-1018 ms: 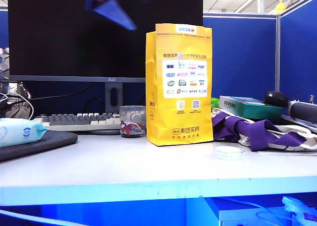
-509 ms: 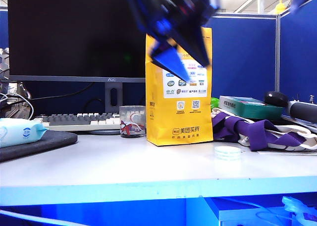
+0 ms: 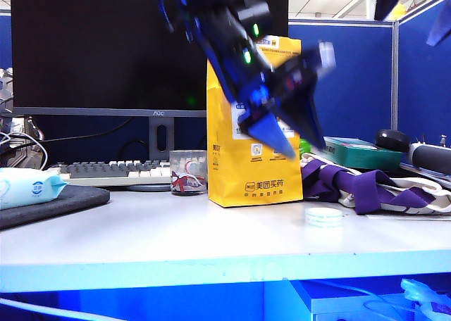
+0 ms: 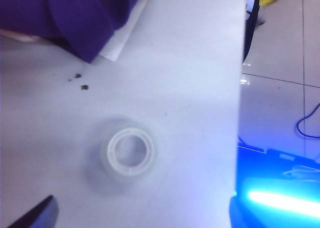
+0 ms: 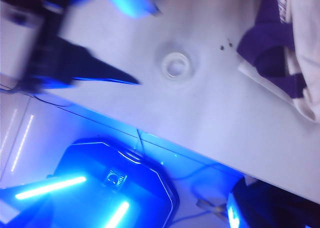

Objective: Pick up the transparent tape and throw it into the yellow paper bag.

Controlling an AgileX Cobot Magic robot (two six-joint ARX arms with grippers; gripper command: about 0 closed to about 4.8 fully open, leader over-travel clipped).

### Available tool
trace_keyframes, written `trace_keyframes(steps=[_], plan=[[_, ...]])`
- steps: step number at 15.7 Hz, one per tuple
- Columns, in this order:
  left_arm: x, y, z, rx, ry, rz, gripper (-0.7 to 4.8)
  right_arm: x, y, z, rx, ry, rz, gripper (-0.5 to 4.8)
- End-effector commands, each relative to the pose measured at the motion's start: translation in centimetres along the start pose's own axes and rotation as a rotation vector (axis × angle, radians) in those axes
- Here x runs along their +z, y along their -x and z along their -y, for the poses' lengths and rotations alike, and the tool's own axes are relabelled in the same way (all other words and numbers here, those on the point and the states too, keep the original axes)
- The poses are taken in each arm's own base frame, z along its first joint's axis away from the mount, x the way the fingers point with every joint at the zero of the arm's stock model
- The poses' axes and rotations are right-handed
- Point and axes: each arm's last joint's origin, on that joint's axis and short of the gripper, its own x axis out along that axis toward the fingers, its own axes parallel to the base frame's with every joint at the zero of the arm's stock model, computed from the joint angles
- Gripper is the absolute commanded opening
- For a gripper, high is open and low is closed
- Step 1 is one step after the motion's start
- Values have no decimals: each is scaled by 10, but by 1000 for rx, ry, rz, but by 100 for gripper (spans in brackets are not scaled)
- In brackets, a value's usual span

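From where I stand, the nearest thing on the white table point(image 3: 176, 236) is the transparent tape point(image 3: 324, 217), lying flat near the front edge at about four o'clock from the yellow paper bag point(image 3: 243, 173), close by but not touching it. Nothing holds it yet.

A second ago the space above the table was almost bare, with only a blur high up by the monitor point(image 3: 106, 46). Now the left gripper point(image 3: 292, 141) has swung down in front of the bag, jaws spread wide and empty, hanging above the tape towards its eleven o'clock. Its wrist camera looks almost straight down on the roll point(image 4: 130, 152), so I'd judge the approach nearly lined up and the grasp itself still to come.

The right gripper is only dark shapes at the top corner of the room view; from its own wrist camera I can't see the jaws, though they seem fully apart and nothing is carried.

Further back, the bag stands upright, top open; its contents are hidden. At its nine o'clock, a glass cup point(image 3: 189, 172) holds red-and-white bits
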Motion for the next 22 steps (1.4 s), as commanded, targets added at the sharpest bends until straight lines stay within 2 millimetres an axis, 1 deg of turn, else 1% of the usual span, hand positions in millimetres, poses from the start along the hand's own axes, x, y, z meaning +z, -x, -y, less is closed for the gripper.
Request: trace_keyframes(steps=[1, 4, 5, 6, 11, 12, 22], plan=[[0, -15, -4, -10, -18, 22, 479, -4, 13, -4, 33, 24, 100, 479], [0, -26, -7, -5, -25, 44, 479, -12, 21, -7, 90, 28, 144, 479], [0, -33, -6, -1, -33, 40, 479, -16, 20, -7, 91, 27, 143, 479], [-1, -36, -6, 1, -32, 33, 479, -18, 18, -7, 91, 24, 132, 479], [-9, -61, -4, 11, -21, -36, 479, -33, -10, -2, 93, 1, 41, 479], [-11, -64, -5, 9, -20, -40, 479, -34, -12, -2, 93, 5, 31, 479], [-19, -85, -9, 10, 15, -67, 479, -32, -12, -2, 100, 12, 53, 479]])
